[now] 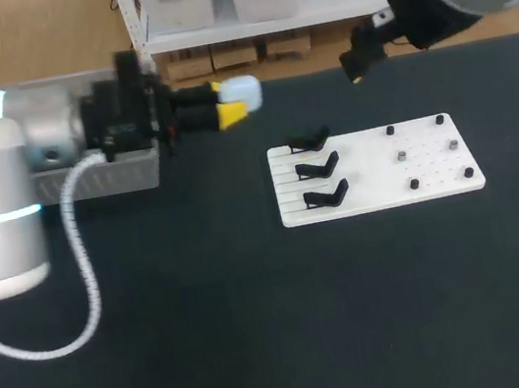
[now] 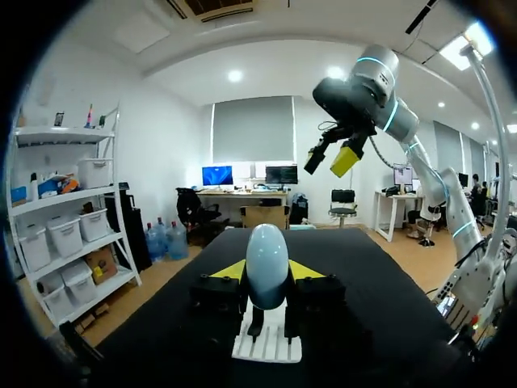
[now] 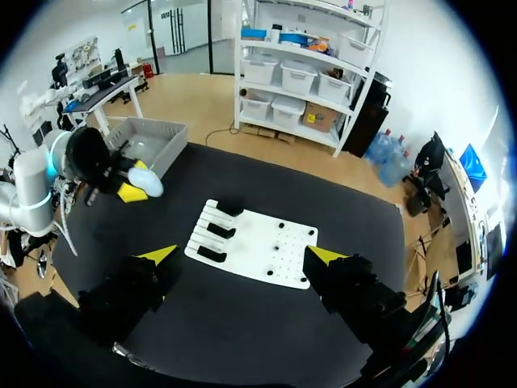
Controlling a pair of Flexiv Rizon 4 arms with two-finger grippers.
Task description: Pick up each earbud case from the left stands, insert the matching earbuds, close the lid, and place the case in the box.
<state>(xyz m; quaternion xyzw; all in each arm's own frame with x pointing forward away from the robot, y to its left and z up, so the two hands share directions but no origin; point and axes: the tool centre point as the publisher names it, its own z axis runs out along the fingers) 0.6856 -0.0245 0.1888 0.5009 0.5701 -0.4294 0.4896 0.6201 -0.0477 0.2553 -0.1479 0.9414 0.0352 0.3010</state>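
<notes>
The pale, egg-shaped earbud case sat clamped between the yellow tips of the left gripper, its rounded end poking out past them. It was held in the air off the far left corner of the white board, clear of the table. From the left wrist, the case stood upright between the two fingers, one pressing on each side, with the board's slotted end showing beneath it.

Farther left of the board than the case stood the grey box, half covered by the left arm. Nothing in it could be made out.

On the board's left part three black stands stood in a column. On its right part lay several small dark and grey pieces, too small to identify.

The right gripper hung high over the board, its fingers spread wide apart and gripping nothing.
</notes>
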